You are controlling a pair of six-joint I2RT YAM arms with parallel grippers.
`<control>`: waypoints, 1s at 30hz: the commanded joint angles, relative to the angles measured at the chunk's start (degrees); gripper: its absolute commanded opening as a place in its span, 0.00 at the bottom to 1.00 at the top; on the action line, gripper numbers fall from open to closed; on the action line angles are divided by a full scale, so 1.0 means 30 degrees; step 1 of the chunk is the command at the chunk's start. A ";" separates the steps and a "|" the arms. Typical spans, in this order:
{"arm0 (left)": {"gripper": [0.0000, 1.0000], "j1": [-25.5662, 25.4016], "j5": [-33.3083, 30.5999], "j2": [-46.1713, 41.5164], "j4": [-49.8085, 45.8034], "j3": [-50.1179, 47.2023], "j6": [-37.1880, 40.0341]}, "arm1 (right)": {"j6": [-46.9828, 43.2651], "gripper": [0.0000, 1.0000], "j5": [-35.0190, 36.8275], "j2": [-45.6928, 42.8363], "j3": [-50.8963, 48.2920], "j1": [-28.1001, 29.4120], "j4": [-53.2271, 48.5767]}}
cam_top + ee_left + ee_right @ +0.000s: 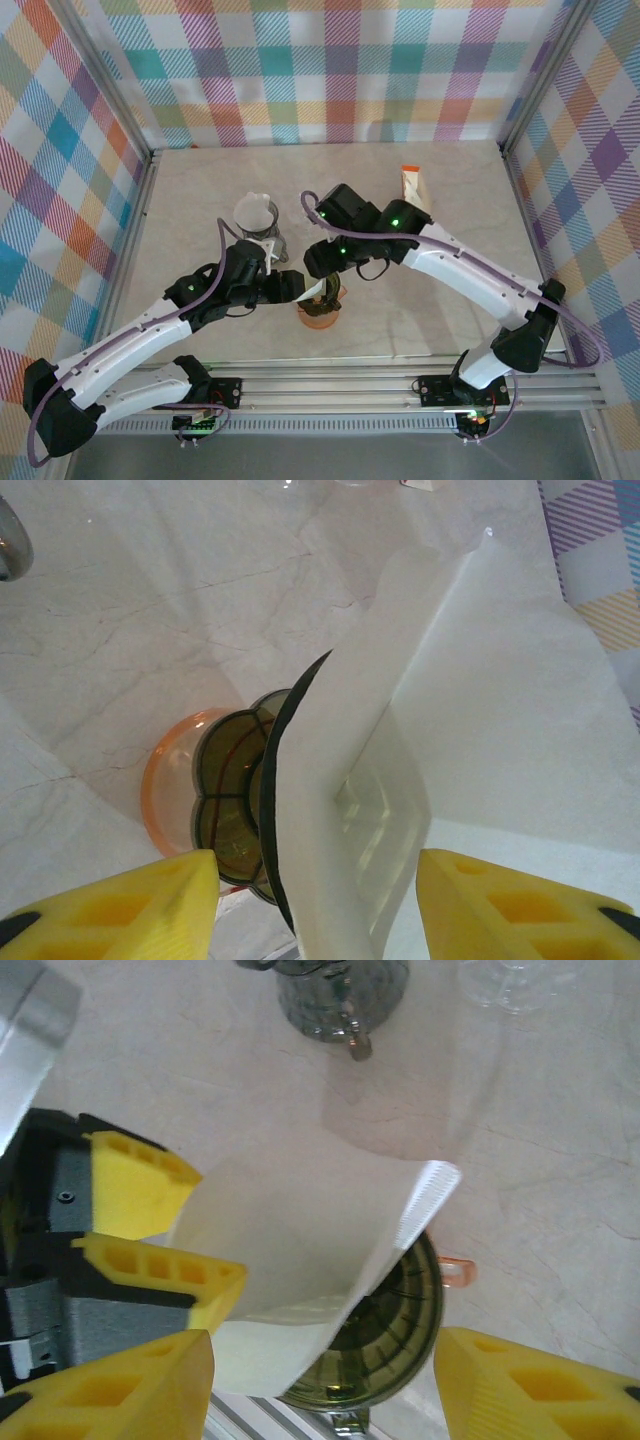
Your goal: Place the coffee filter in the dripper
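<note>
Both arms (130,340) are white with black joints (345,205), lilac cables (221,235) looping alongside — fingers (500,905) yellow, hollow-celled.

White coffee filter (480,710), olive-and-orange dripper (225,800), yellow pincer fingers (130,905), plaid walls (330,70).

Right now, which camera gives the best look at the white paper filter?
The right wrist view: the coffee filter shows nearly whole, seamed edge included, above the dripper. The left wrist view sits so close that the paper runs off the frame; from the top view it is a pale sliver between the arms.
</note>
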 commanded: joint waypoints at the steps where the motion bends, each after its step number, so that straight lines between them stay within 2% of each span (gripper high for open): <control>1: 0.56 0.0183 0.0280 -0.0009 0.0302 -0.0122 -0.0287 | 0.0330 0.60 0.0659 0.0242 -0.0468 0.0117 0.0290; 4: 0.56 0.0211 0.0307 -0.0028 0.0311 -0.0151 -0.0341 | 0.0467 0.57 0.0531 0.0458 -0.0663 0.0241 0.0394; 8: 0.57 0.0202 0.0294 -0.0021 0.0321 -0.0164 -0.0424 | 0.0618 0.34 0.0701 0.0526 -0.0853 0.0271 0.0405; 9: 0.57 0.0205 0.0271 -0.0004 0.0328 -0.0151 -0.0414 | 0.0668 0.31 0.0692 0.0518 -0.0910 0.0270 0.0367; 11: 0.57 0.0183 0.0324 0.0001 0.0445 -0.0206 -0.0406 | 0.0683 0.31 0.0482 0.0546 -0.1093 0.0282 0.0491; 14: 0.58 0.0203 0.0477 0.0129 0.0634 -0.0223 -0.0486 | 0.0838 0.37 0.0255 0.0464 -0.1486 0.0318 0.0889; 19: 0.58 0.0210 0.0661 0.0301 0.0807 -0.0279 -0.0531 | 0.0812 0.36 0.0066 0.0531 -0.1572 0.0343 0.1085; 25: 0.62 0.0201 0.0030 -0.0112 0.0065 0.0015 -0.0487 | 0.0436 0.02 0.0783 0.0701 -0.1442 0.0373 0.0427; 30: 0.65 0.0390 -0.0309 -0.0643 -0.0279 0.0148 -0.0393 | -0.0078 0.00 0.2286 0.1126 -0.1319 0.0456 -0.0673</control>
